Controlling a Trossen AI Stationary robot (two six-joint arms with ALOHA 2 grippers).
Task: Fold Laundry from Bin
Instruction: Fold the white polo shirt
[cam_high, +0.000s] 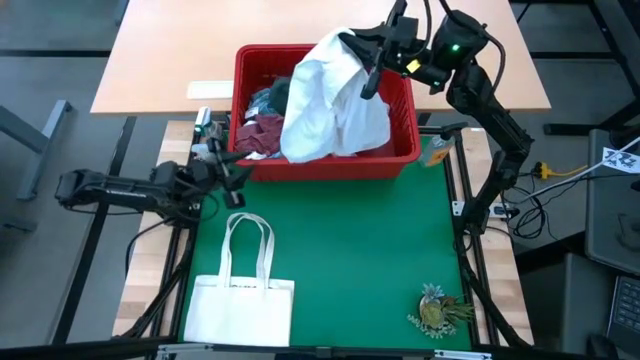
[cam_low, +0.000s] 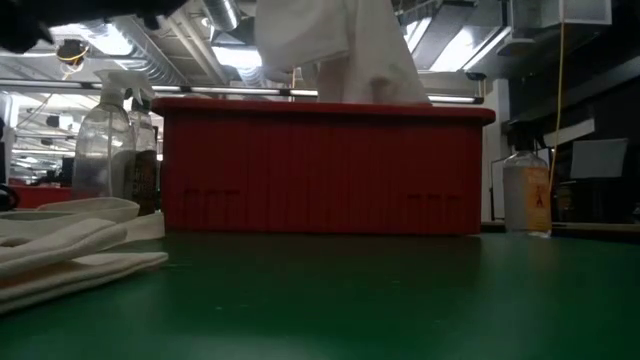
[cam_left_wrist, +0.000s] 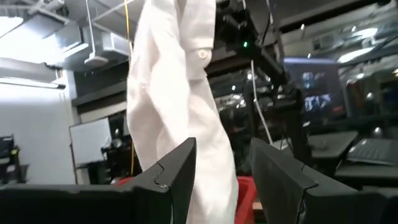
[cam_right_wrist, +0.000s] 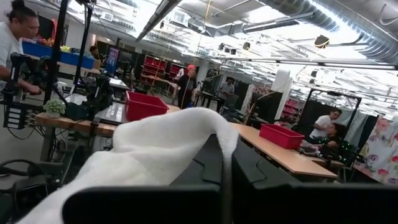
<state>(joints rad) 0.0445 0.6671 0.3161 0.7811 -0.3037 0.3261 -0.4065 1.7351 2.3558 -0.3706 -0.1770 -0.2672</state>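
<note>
Tote bag (cam_high: 240, 305) near bin (cam_high: 330, 160)

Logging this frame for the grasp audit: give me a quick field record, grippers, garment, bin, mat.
right gripper: shut on the white garment, lifting it above the bin
left gripper: open, holding nothing, by the bin's left near corner
white garment: hangs from the right gripper, lower end draped in the bin
bin: red, at the mat's far edge, maroon cloth and dark cloth inside
green mat: white tote bag near left
</note>
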